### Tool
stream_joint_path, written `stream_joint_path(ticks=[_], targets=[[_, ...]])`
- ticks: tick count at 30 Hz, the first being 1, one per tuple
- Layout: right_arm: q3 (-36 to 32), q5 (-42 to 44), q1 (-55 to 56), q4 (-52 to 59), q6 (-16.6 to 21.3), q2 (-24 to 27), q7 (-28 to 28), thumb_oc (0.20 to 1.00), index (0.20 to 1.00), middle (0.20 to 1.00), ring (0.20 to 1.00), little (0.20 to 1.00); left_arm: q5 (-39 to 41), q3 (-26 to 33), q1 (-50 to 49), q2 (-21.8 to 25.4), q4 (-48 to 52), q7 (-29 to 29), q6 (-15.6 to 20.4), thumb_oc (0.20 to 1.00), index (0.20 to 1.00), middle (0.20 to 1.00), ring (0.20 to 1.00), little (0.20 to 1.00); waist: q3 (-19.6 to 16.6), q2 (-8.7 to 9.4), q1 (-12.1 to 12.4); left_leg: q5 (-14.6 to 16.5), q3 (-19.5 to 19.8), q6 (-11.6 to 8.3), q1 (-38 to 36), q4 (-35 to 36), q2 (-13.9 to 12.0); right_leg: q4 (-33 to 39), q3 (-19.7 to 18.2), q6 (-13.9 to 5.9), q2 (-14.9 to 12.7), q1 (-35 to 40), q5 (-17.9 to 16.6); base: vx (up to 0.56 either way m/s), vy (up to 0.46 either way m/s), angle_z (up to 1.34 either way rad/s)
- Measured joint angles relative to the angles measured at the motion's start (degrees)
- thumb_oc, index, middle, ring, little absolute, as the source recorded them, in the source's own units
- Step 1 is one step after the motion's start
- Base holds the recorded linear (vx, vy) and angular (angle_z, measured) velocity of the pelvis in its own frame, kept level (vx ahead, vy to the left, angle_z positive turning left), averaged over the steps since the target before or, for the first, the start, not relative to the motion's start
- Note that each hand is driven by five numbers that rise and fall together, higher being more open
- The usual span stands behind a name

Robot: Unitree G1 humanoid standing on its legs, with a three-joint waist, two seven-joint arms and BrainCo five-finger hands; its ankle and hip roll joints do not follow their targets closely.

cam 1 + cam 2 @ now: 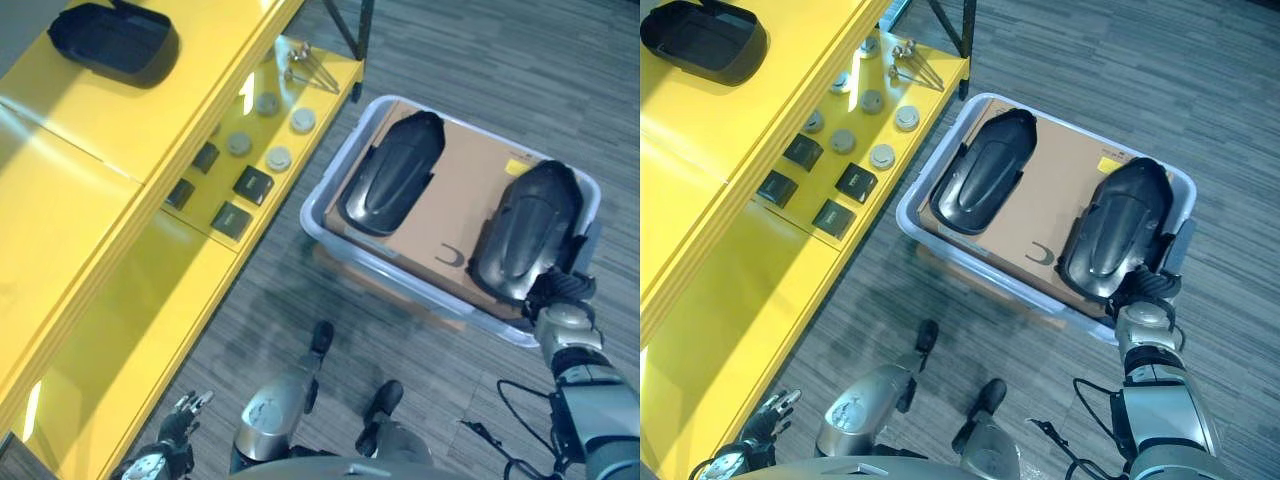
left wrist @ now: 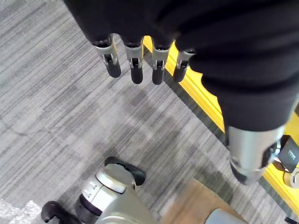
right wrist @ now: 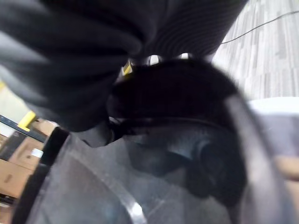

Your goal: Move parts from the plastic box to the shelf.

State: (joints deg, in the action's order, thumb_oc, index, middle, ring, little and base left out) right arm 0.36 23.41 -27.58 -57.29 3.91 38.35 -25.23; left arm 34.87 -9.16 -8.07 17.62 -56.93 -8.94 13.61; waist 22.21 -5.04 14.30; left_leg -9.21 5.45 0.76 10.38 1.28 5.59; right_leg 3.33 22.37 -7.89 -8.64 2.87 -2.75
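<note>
Two black shell parts (image 1: 392,172) (image 1: 525,231) lie on cardboard (image 1: 468,195) inside the plastic box (image 1: 322,200). Right hand (image 1: 562,292) sits at the nearer part's end, fingers hidden. Left hand (image 2: 135,56) hangs open beside the yellow shelf (image 1: 120,230).

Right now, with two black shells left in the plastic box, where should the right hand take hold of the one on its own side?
Probably the near end of the right-side black shell, coming in over the near rim of the plastic box. It lies hollow side up and lengthwise on the cardboard sheet, so the smooth floor offers little; the raised rim does. The right hand is at that end, fingers hidden.
</note>
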Motion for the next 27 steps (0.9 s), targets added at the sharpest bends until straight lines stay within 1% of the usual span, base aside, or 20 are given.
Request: stream_joint_path(ticks=[3,4,6,8,10,12,13,14,15,16,18,21,22,23,24,25,26,27], targets=[[-1.4,-0.1,3.9,8.1,0.3,-2.3,-2.0,0.200,0.200,0.200,0.200,0.200,3.4,4.0,0.2,0.1,4.0,0.0,0.0,1.000,1.000,1.000,1.000,1.000,-0.7,0.95,-0.1,0.0,-0.6,0.00,-2.1,1.1,-0.2,0.3,-0.5,0.08,0.0,1.5,0.0,0.04,-0.005,-0.09],[-1.4,-0.2,5.2,9.8,0.9,-3.2,-2.3,0.200,0.200,0.200,0.200,0.200,4.4,5.2,0.1,0.3,5.8,0.0,0.1,1.000,1.000,1.000,1.000,1.000,-1.4,1.42,0.0,0.0,-0.7,0.00,-2.3,1.3,-0.4,0.3,-0.8,0.10,0.0,1.4,0.1,0.04,-0.015,-0.14],[-2.5,-0.2,7.8,14.5,0.9,-4.9,-3.9,0.200,0.200,0.200,0.200,0.200,5.6,6.3,0.3,0.7,9.9,1.2,-0.3,1.000,1.000,1.000,1.000,1.000,-2.0,1.95,-0.4,0.0,-0.8,0.01,-3.1,1.7,-0.4,0.4,-1.2,0.09,0.0,2.1,0.0,0.04,-0.024,-0.08],[-4.5,-0.4,12.7,20.9,1.0,-6.8,-5.2,0.200,0.200,0.200,0.200,0.200,6.7,8.1,0.0,0.6,16.4,2.6,-0.5,1.000,1.000,1.000,1.000,1.000,-2.3,2.38,-0.3,0.2,-0.9,0.22,-4.8,2.0,-0.2,0.6,-1.1,-0.02,0.0,3.7,0.0,0.05,-0.025,0.00],[-5.5,-1.0,15.6,24.1,1.1,-8.4,-6.3,0.200,0.200,0.200,0.200,0.200,7.3,10.0,0.0,0.8,20.8,4.7,-0.4,1.000,1.000,1.000,1.000,1.000,-4.5,3.28,-0.9,0.5,-1.1,0.50,-5.7,2.2,-0.1,1.1,-1.3,-0.05,-0.1,4.8,0.0,0.06,-0.028,-0.05],[-5.9,-1.3,18.2,26.7,1.1,-8.8,-6.6,0.200,0.200,0.200,0.200,0.200,7.3,12.2,-0.2,0.9,23.9,6.5,-0.1,1.000,1.000,1.000,1.000,1.000,-6.1,4.00,-1.1,0.7,-1.6,0.72,-6.8,2.9,-0.1,1.3,-1.6,-0.06,-0.1,5.4,0.1,0.07,-0.040,-0.13],[-6.4,-1.5,18.9,27.8,1.0,-8.8,-7.1,0.200,0.200,0.200,0.200,0.200,7.1,13.5,0.2,1.0,25.7,8.5,0.1,1.000,1.000,1.000,1.000,1.000,-7.6,4.47,-1.9,1.2,-2.1,1.14,-7.6,3.0,-0.3,1.3,-2.0,-0.06,-0.1,6.0,0.1,0.06,-0.042,-0.17],[-6.8,-1.9,19.5,28.8,0.7,-8.9,-7.7,0.200,0.200,0.200,0.200,0.200,6.9,13.9,0.2,1.0,27.2,9.3,-0.3,1.000,1.000,1.000,1.000,1.000,-7.9,4.55,-2.0,1.2,-2.4,1.14,-8.4,3.0,-0.3,1.3,-2.3,-0.09,-0.1,6.7,0.2,0.02,-0.043,-0.17],[-7.9,-3.0,22.0,32.0,0.8,-9.5,-8.5,0.200,0.200,0.200,0.200,0.200,6.2,14.2,-1.2,1.2,31.5,10.0,-0.5,1.000,1.000,1.000,1.000,1.000,-9.1,4.89,-1.7,1.4,-2.5,1.16,-8.7,3.5,-0.3,1.3,-2.6,-0.10,-0.1,7.2,0.4,-0.01,-0.025,-0.11],[-7.9,-3.6,22.5,32.8,0.9,-9.5,-8.7,0.200,0.200,0.200,0.200,0.200,5.8,14.1,-0.8,1.5,33.5,10.2,-0.8,1.000,1.000,1.000,1.000,1.000,-10.2,5.19,-2.1,1.8,-2.6,1.56,-8.8,3.5,-0.4,1.4,-2.8,-0.03,0.0,7.0,0.6,-0.01,-0.040,-0.12],[-8.1,-3.7,22.9,34.9,0.9,-9.5,-9.1,0.200,0.200,0.200,0.200,0.200,5.3,14.0,-0.8,1.8,37.1,10.2,-1.5,1.000,1.000,1.000,1.000,1.000,-10.9,5.39,-2.7,1.8,-3.0,1.58,-9.5,3.5,-0.6,1.3,-3.1,0.01,0.0,7.3,0.5,-0.02,-0.034,-0.08],[-8.1,-3.8,24.4,38.6,0.8,-9.6,-9.2,0.200,0.200,0.200,0.200,0.200,5.3,13.4,-0.4,1.9,42.3,9.8,-4.0,1.000,1.000,1.000,1.000,1.000,-12.3,5.51,-3.8,1.8,-3.5,1.63,-9.6,3.5,-0.7,1.3,-3.2,0.06,0.1,7.3,0.5,-0.02,-0.020,-0.04],[-8.1,-4.5,24.4,39.3,0.9,-9.6,-9.2,0.200,0.200,0.200,0.200,0.200,5.3,12.9,-0.2,2.0,43.7,9.3,-4.3,1.000,1.000,1.000,1.000,1.000,-12.6,5.48,-3.8,1.8,-3.8,1.62,-9.6,3.5,-0.8,1.3,-3.5,0.12,0.1,7.3,0.4,-0.05,-0.026,-0.13],[-8.2,-4.9,24.6,40.0,0.9,-9.7,-9.3,0.200,0.200,0.200,0.200,0.200,5.4,12.3,0.2,2.1,45.2,9.2,-5.1,1.000,1.000,1.000,1.000,1.000,-12.8,5.47,-4.3,1.8,-3.9,1.66,-9.9,3.4,-0.9,1.4,-3.9,0.17,0.1,7.4,0.4,-0.07,-0.028,-0.20],[-8.1,-5.5,24.8,41.8,0.9,-10.2,-9.3,0.200,0.200,0.200,0.200,0.200,5.4,10.5,0.9,2.7,49.9,8.6,-6.2,1.000,1.000,1.000,1.000,1.000,-12.9,5.55,-4.6,1.7,-4.2,1.44,-10.5,3.5,-1.1,1.4,-4.5,0.21,0.3,7.7,0.3,-0.07,-0.021,-0.14],[-8.1,-5.5,24.8,41.8,0.9,-10.2,-9.3,0.200,0.200,0.200,0.200,0.200,5.4,10.5,0.9,2.7,49.9,8.6,-6.2,1.000,1.000,1.000,1.000,1.000,-12.9,5.55,-4.6,1.7,-4.2,1.44,-10.5,3.5,-1.1,1.4,-4.5,0.21,0.3,7.7,0.3,-0.07,-0.014,-0.11],[-8.0,-5.6,24.9,43.6,1.0,-10.8,-9.3,0.200,0.200,0.200,0.200,0.200,5.6,8.2,3.0,3.3,52.8,7.0,-6.4,1.000,1.000,1.000,1.000,1.000,-13.4,5.47,-5.5,1.8,-4.2,1.62,-10.5,3.5,-1.1,1.4,-4.5,0.22,0.4,7.7,0.2,-0.06,-0.010,-0.03],[-7.6,-5.6,24.9,44.0,1.0,-10.9,-9.2,0.200,0.200,0.200,0.200,0.200,5.6,7.0,4.7,3.4,53.5,6.8,-6.7,1.000,1.000,1.000,1.000,1.000,-13.7,5.44,-5.7,1.8,-4.4,1.69,-10.6,3.5,-1.2,1.4,-4.7,0.23,0.4,7.7,0.2,-0.06,-0.013,-0.06]])
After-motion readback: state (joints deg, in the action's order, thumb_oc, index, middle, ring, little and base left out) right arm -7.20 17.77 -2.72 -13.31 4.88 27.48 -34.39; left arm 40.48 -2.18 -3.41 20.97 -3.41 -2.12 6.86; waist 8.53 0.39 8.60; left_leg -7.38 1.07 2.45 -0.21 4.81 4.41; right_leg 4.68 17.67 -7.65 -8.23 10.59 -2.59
